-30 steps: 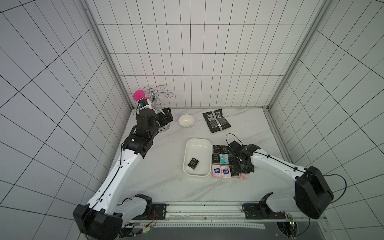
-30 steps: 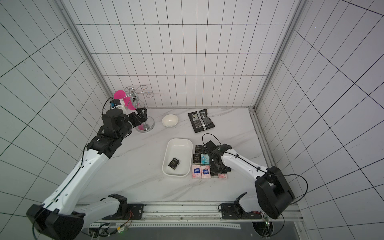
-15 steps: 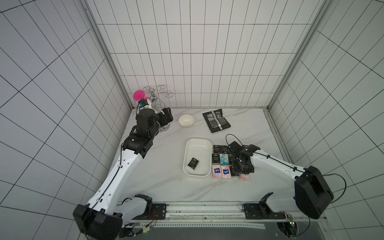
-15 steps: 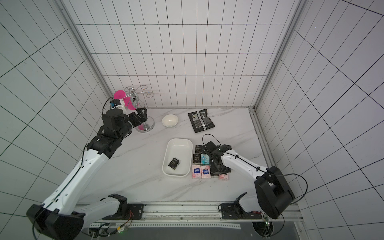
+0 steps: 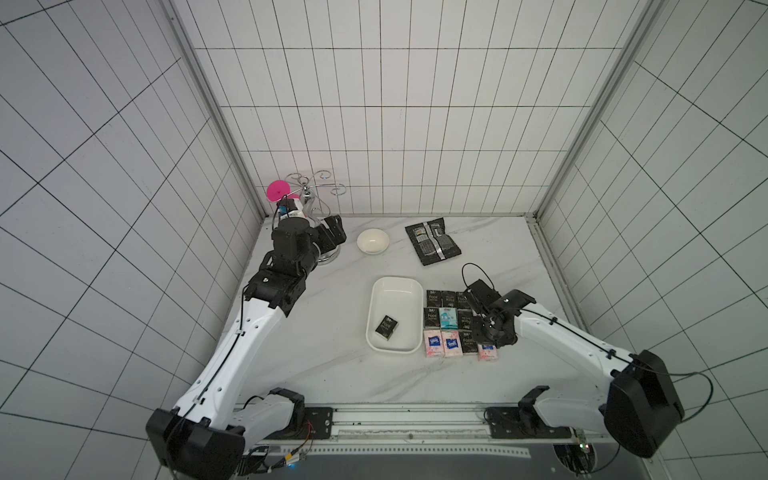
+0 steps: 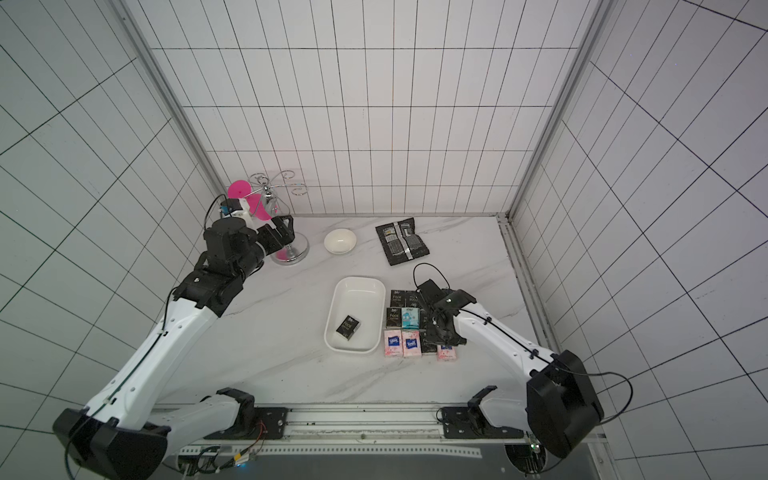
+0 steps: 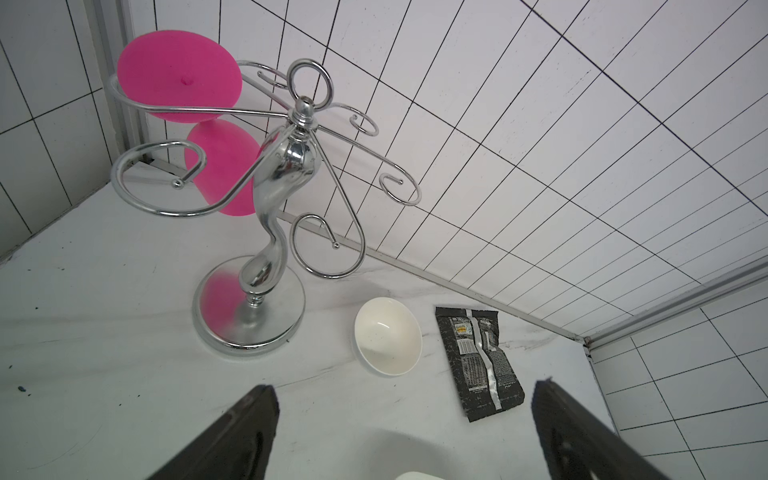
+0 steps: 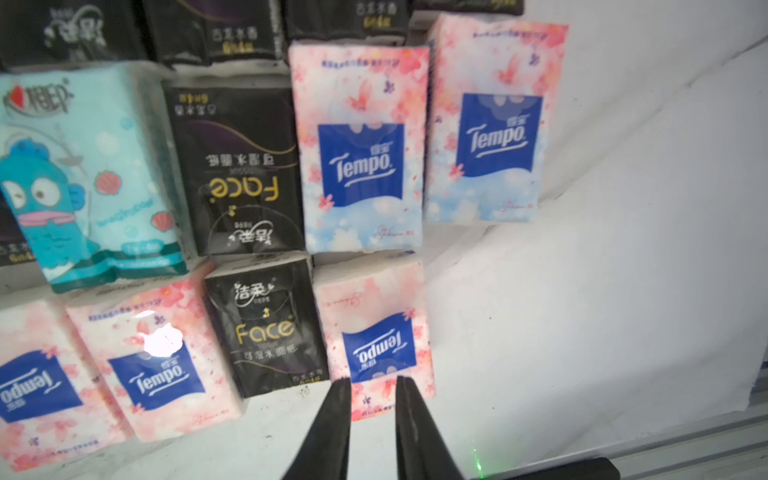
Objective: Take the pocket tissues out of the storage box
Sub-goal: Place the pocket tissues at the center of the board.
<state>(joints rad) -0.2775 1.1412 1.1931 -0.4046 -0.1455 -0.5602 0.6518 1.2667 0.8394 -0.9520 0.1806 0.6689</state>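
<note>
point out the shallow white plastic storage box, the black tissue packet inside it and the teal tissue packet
shallow white plastic storage box [image 5: 395, 299]: in a top view, its bare floor
black tissue packet [image 5: 387, 327]: in a top view, its top face
teal tissue packet [image 5: 448, 323]: in a top view, its printed face

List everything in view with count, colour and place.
storage box: one, white, table centre
pocket tissues: one black inside box; at least twelve, black, pink-white, one teal, in rows right of it
bowl: one, white, back
foil pouch: one, black-silver, back right
rack: one, chrome, back left corner
glass: one, pink, hanging on rack
table: one, white marbled
left gripper: open, by rack
right gripper: slightly open, empty, over packets
</note>
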